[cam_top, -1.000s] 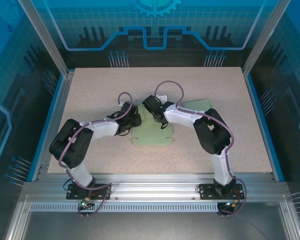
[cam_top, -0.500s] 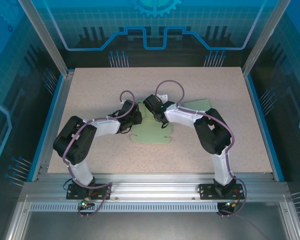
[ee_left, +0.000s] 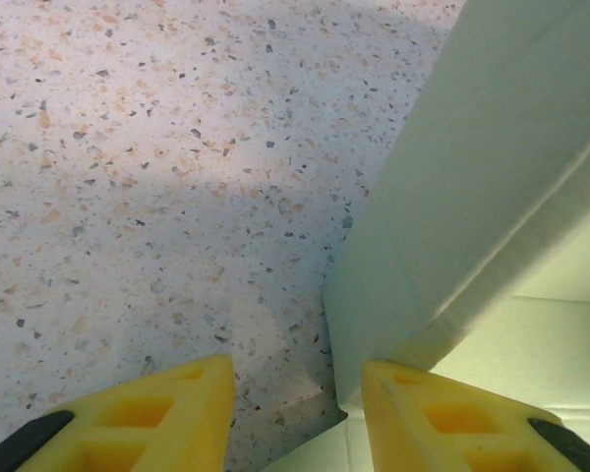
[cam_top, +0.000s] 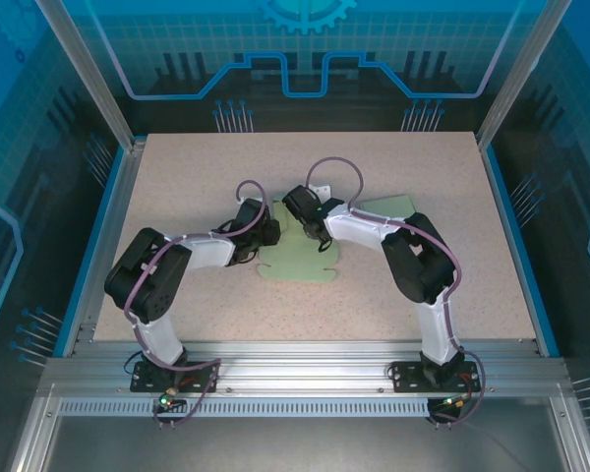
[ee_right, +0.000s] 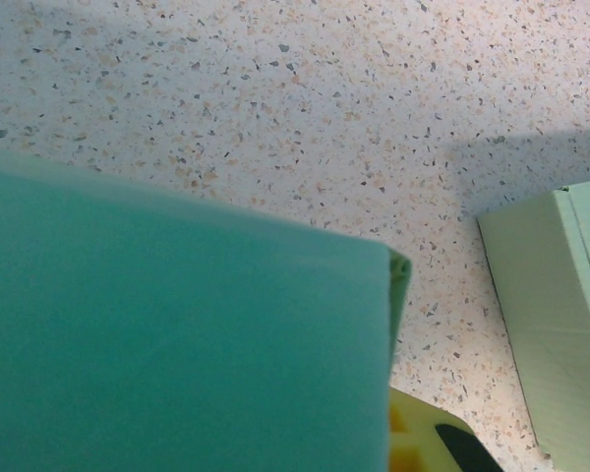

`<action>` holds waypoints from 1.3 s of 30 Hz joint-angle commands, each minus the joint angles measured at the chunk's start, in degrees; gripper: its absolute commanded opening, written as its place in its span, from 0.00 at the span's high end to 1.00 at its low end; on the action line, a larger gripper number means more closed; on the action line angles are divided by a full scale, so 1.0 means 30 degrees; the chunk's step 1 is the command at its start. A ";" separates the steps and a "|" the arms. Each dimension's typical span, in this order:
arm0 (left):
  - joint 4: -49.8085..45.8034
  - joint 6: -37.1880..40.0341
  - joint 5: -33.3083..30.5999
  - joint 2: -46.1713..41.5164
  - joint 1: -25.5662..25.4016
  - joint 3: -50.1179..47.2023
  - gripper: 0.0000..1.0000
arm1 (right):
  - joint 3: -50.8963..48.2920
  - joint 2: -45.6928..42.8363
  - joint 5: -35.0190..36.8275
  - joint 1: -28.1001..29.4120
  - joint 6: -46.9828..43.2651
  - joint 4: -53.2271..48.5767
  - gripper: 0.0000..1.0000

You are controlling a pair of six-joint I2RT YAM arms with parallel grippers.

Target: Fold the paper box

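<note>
The paper box [cam_top: 300,261] is a pale green blank lying mid-table, partly folded up between the two wrists. My left gripper [cam_top: 266,236] is at its left edge. In the left wrist view the left gripper [ee_left: 295,413] is open, bare table showing between the yellow fingers [ee_left: 147,413]. A raised flap of the paper box [ee_left: 492,177] stands against the right finger. My right gripper [cam_top: 312,234] is over the box's far part. In the right wrist view the right gripper [ee_right: 388,438] is shut on a doubled green panel of the paper box [ee_right: 177,334], which hides one finger.
A second pale green cardboard piece [cam_top: 388,206], a folded box with upright sides, stands just right of the right wrist, and its edge [ee_right: 560,315] lies close to the right gripper. The speckled table [cam_top: 226,167] has blue rails [cam_top: 106,216] at its sides. Both arms arch inward over the near half.
The left gripper has crept slightly away from me along the box's left edge, and the blank's near edge has shifted a little farther back. The right arm has hardly moved.
</note>
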 commanded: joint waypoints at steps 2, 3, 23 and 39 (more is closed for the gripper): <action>0.2495 0.0723 0.2330 -0.0911 -0.0151 -0.0785 0.60 | -0.0536 0.0039 -0.2123 0.0332 -0.1922 -0.1605 1.00; 0.2329 0.0727 0.2365 -0.1117 -0.0153 -0.0930 0.60 | -0.0472 0.0042 -0.2266 0.0326 -0.2038 -0.1729 1.00; 0.2166 0.0716 0.4071 -0.3054 -0.0130 -0.2773 0.50 | 0.1039 0.0351 -0.3926 0.0387 -0.2293 -0.4127 1.00; 0.1737 0.0106 0.3762 -0.2670 -0.0012 -0.2286 0.62 | 0.1244 0.0402 -0.4656 0.0851 -0.2637 -0.4433 1.00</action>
